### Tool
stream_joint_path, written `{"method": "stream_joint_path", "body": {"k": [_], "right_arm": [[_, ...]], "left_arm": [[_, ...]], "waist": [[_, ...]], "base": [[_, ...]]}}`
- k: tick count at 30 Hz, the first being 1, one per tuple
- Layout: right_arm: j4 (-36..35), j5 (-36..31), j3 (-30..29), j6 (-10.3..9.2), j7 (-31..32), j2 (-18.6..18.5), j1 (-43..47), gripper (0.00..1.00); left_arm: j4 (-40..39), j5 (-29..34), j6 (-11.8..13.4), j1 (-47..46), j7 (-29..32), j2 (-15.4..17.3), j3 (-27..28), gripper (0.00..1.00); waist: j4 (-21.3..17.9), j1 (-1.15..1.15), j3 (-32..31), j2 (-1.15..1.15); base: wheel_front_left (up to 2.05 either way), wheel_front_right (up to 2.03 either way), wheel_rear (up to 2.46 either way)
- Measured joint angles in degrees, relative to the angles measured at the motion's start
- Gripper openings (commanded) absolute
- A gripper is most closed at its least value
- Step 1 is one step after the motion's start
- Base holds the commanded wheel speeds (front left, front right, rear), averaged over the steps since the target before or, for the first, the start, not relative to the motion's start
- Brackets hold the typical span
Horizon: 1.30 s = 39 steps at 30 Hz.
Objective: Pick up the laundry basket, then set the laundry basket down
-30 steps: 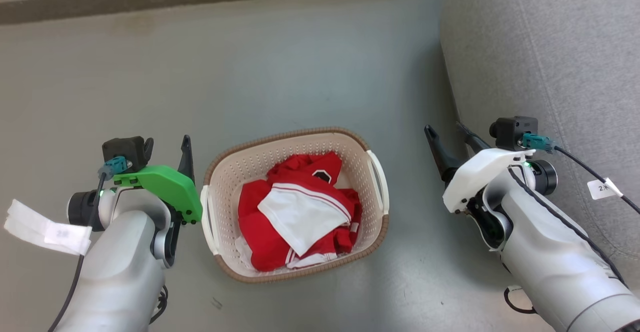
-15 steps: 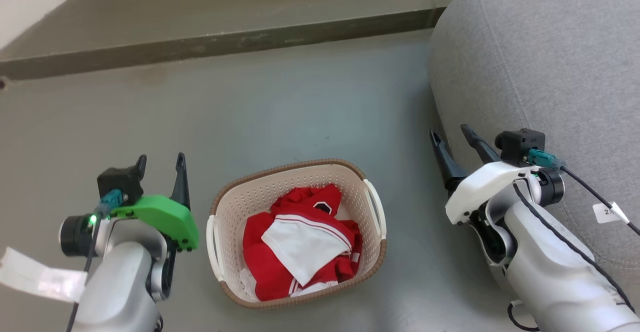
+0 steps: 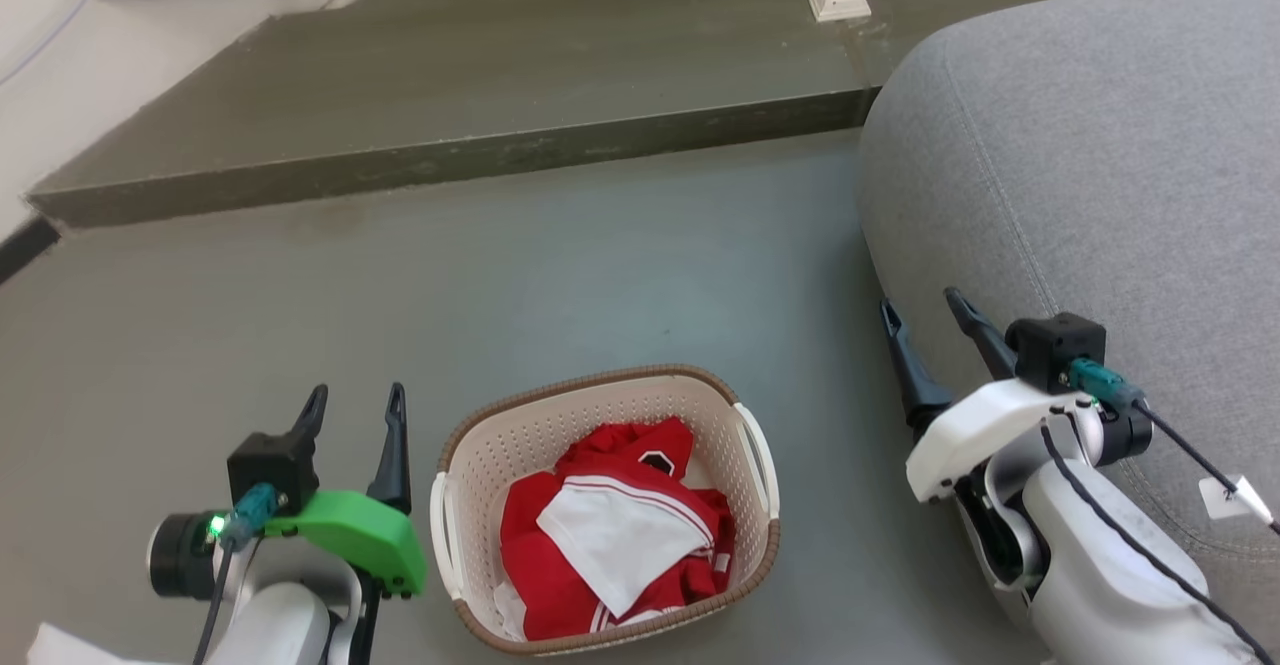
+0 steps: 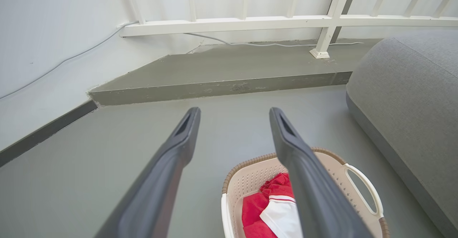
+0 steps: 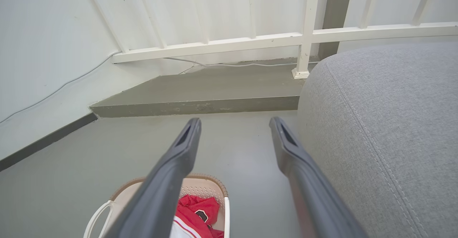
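One tag [image 3: 1236,497] right of the laundry basket [image 3: 500,445] perhaps reads "2".

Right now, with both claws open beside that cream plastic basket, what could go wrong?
1. The right gripper sits close to the big grey fabric cushion; as the arm swings, it might brush it.
2. The cream perforated laundry basket has slim white side handles. The left gripper and the right one are open and apart from them, so an uneven grab could tilt it and spill the red-and-white clothes.
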Motion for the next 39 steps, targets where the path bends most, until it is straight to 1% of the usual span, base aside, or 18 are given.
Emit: {"method": "stream_joint_path", "body": {"k": [4,10,17,18,20,23,25,26,29,34,39], "right_arm": [[-1.9,-1.9,-0.2,-0.13,0.0,-0.1,2.7,1.00],[-4.9,-2.7,-0.8,-0.99,0.0,-0.2,5.6,1.00],[-7.5,-3.0,-2.1,-1.16,0.0,-0.2,8.8,1.00],[-7.8,-3.1,-2.2,-1.58,0.0,-0.2,9.4,1.00],[-8.5,-3.5,-2.4,-1.58,0.0,-0.1,10.2,1.00],[-9.4,-3.6,-2.6,-1.59,0.0,-0.1,11.3,1.00],[-9.7,-4.0,-2.7,-1.71,0.0,-0.1,12.3,1.00],[-9.9,-4.1,-2.6,-2.09,0.0,0.0,12.8,1.00],[-10.3,-4.2,-2.6,-2.09,0.0,0.2,14.0,1.00],[-11.1,-5.1,-2.4,-2.09,0.0,0.4,15.2,1.00],[-12.0,-5.5,-2.4,-2.11,0.0,0.5,15.4,1.00]], "left_arm": [[-3.5,1.0,0.0,4.1,0.0,-0.1,0.8,1.00],[-6.7,3.5,0.2,8.8,0.0,-1.1,4.0,1.00],[-10.4,5.3,0.4,13.1,0.0,-2.1,6.0,1.00],[-11.1,5.7,0.4,13.8,0.0,-2.2,6.4,1.00],[-11.8,6.9,0.4,15.0,0.0,-2.7,7.2,1.00],[-13.7,7.9,0.4,16.4,0.0,-3.5,7.6,1.00],[-14.8,8.5,0.4,17.2,0.0,-3.6,7.7,1.00],[-15.3,8.8,0.4,17.7,0.0,-3.8,8.1,1.00],[-16.7,10.2,0.4,19.4,0.0,-4.0,9.3,1.00],[-18.4,10.9,0.4,22.2,0.0,-5.0,9.8,1.00],[-19.6,11.5,0.4,23.9,0.0,-5.1,10.0,1.00]], "waist": [[0.1,0.00,-1.7,0.00],[0.2,0.00,-3.4,0.00],[0.3,0.00,-4.7,0.00],[0.4,0.00,-4.8,0.00],[0.4,0.00,-4.9,0.00],[0.5,0.00,-5.1,0.00],[0.6,0.00,-5.4,0.00],[0.7,0.00,-5.5,0.00],[0.8,0.00,-5.8,0.00],[0.9,0.00,-6.4,0.00],[1.0,0.00,-6.6,0.00]], "base": [[0.00,0.00,0.00],[0.00,0.00,0.00],[0.00,0.00,0.00],[0.00,0.00,0.00],[0.00,0.00,0.00],[0.00,0.00,0.00],[0.00,0.00,0.00],[0.00,0.00,0.00],[0.00,0.00,0.00],[0.00,0.00,0.00],[0.00,0.00,0.00]]}}
